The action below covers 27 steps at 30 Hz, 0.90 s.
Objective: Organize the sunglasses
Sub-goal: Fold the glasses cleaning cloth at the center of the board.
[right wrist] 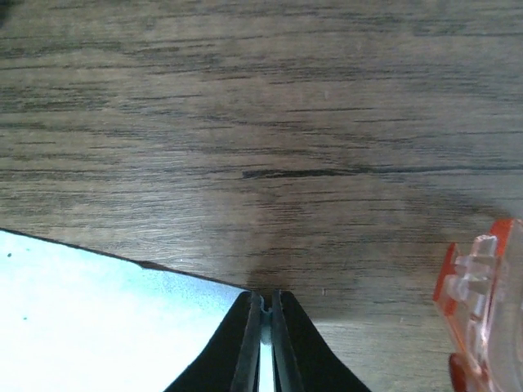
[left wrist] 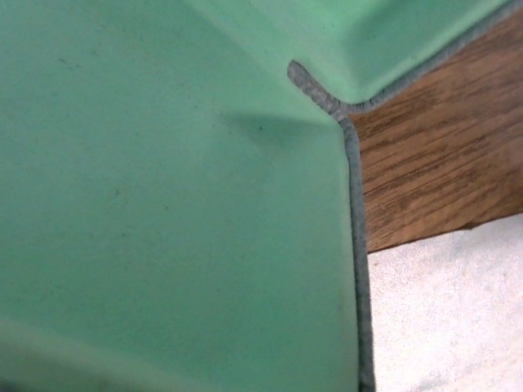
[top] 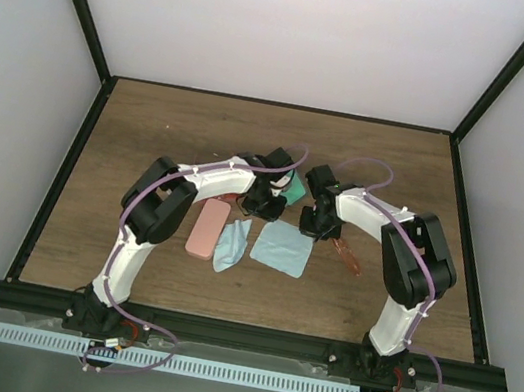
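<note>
Wood-grain tabletop (top: 151, 136) holds the orange-red sunglasses (right wrist: 482, 318) just beside the right gripper (right wrist: 261, 299), whose fingers pinch shut on the flat cloth's (right wrist: 98, 327) corner. Pulling that cloth may knock the sunglasses aside. The left gripper (top: 264, 196) is against the green case (left wrist: 163, 204), its fingers hidden, so their state cannot be judged.

So our top cam hangs above and behind the arm bases (top: 99, 315), looking down over the whole wooden table (top: 151, 136). Our left wrist cam is jammed right up against a green surface (left wrist: 163, 204), only a sliver of wood showing. Right wrist cam rides low over the table, facing down past the right gripper (right wrist: 261, 304). It shares the flat blue cloth (right wrist: 98, 327) with the top view.
</note>
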Motion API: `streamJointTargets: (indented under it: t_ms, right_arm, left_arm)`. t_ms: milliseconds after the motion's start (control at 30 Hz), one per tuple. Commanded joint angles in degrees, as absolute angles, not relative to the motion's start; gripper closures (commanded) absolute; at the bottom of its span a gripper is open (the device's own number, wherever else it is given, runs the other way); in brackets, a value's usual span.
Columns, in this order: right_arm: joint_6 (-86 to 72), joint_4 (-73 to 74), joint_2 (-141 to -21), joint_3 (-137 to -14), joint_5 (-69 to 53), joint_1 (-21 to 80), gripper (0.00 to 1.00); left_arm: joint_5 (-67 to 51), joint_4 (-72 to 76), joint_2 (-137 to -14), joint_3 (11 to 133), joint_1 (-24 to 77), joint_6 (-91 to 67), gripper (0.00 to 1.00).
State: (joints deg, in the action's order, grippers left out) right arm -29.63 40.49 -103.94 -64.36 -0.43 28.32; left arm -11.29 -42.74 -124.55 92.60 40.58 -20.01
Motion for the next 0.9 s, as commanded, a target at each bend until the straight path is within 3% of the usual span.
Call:
streamJointTargets:
  t_ms: [0,867]
  right_arm:
    - [-30.38,39.84,-106.13,-64.60,-1.65,29.18,0.98]
    - [-31.97,40.05,-98.04,-62.44,-0.70,30.27,0.99]
  left_arm:
    - [-13.25,-42.44,-126.58,92.54,40.80,-20.30,0.95]
    - [-11.24,-41.46,-120.88,89.15,40.72,-20.28,0.96]
